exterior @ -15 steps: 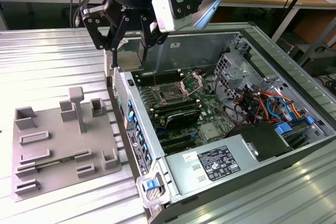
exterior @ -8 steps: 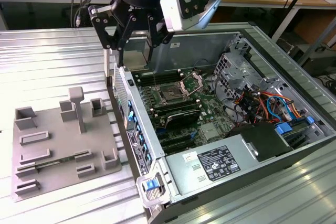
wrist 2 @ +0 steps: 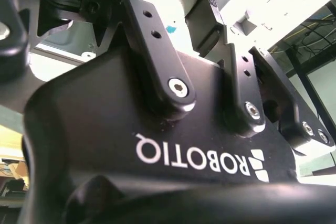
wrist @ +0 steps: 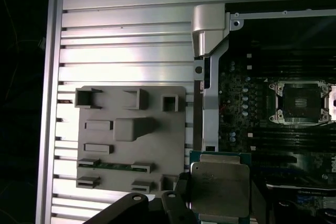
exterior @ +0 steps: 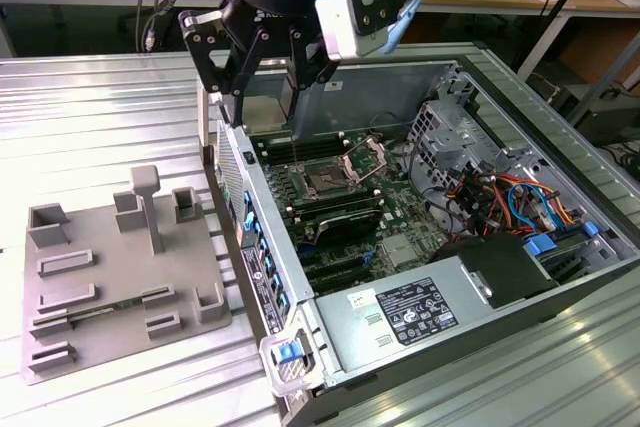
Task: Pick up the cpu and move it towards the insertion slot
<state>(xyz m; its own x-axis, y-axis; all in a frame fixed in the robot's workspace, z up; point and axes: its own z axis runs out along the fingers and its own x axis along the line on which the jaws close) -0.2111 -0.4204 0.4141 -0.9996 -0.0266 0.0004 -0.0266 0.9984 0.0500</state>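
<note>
First wrist view: we see the cpu (wrist: 219, 189), silvery top with a darker green rim, sitting flat between our gripper (wrist: 210, 203) fingers, so the tool reads as clamped on it. It hangs over the edge of the open computer case (wrist: 210, 51), beside the grey fixture plate (wrist: 131, 135) with its raised blocks. The insertion slot (wrist: 301, 102), dark centre in a shiny frame, sits on the motherboard well apart from the chip. Exterior view: our gripper (exterior: 262, 72) is up above the case (exterior: 480, 77) wall on the exterior view's left side, between the fixture plate (exterior: 120, 277) and the socket (exterior: 326, 183), whose retention plate (exterior: 366, 158) stands hinged open. Both sit on the ribbed metal table (exterior: 100, 107). Second wrist view: black gripper body and finger links (wrist 2: 157, 51) close up; chip not discernible from this angle.
</note>
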